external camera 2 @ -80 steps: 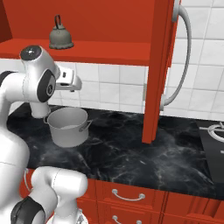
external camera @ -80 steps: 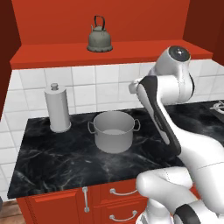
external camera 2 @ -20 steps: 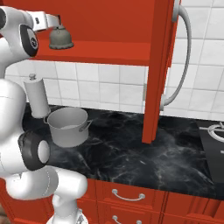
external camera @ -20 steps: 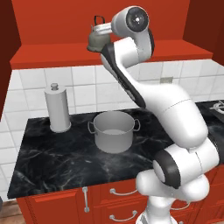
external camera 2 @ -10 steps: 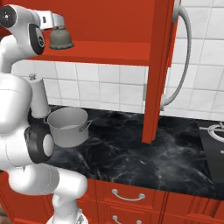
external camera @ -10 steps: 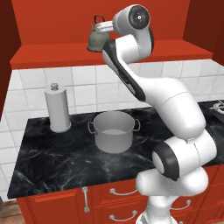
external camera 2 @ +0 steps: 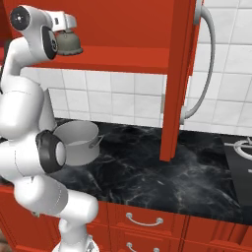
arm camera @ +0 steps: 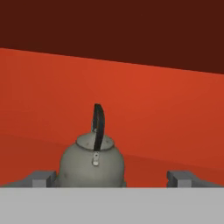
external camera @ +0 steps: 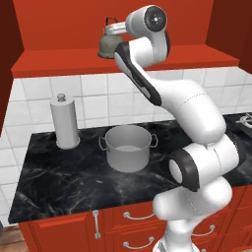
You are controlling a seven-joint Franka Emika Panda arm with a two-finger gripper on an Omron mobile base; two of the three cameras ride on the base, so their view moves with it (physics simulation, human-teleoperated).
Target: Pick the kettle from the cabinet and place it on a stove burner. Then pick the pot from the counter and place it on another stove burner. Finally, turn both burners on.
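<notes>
While raised high over the worktop, reaching into the cabinet (external camera: 64, 61), bright red, plain inside, mounted above a band of white tiles (external camera: 34, 106). Below it, the counter (external camera: 59, 182): black with white veins, running left to right, fronted by red drawers (external camera: 142, 219) with silver handles. At the far right edge of the worktop, part of a burner (external camera 2: 243, 147) with a grey grate on a black cooktop. Near the middle of the counter, the pot (external camera: 128, 147): wide, grey, two small loop handles, upright, well apart from the shelf above. To its left and slightly farther back, a tall pale cylinder (external camera: 65, 122) with a knob on top, standing against the tiles. Up on the cabinet shelf, the kettle (arm camera: 92, 162): squat, grey-green, upright, thin black handle arching over a knobbed lid, resting on the red shelf floor toward its left part. Right at the kettle, the gripper (arm camera: 113, 179), fingertips (arm camera: 43, 178) spread fully wide, one on either side of the kettle's body, neither visibly touching it. Nothing held. In the base views, hand level with the kettle's top, partly covering the kettle.
</notes>
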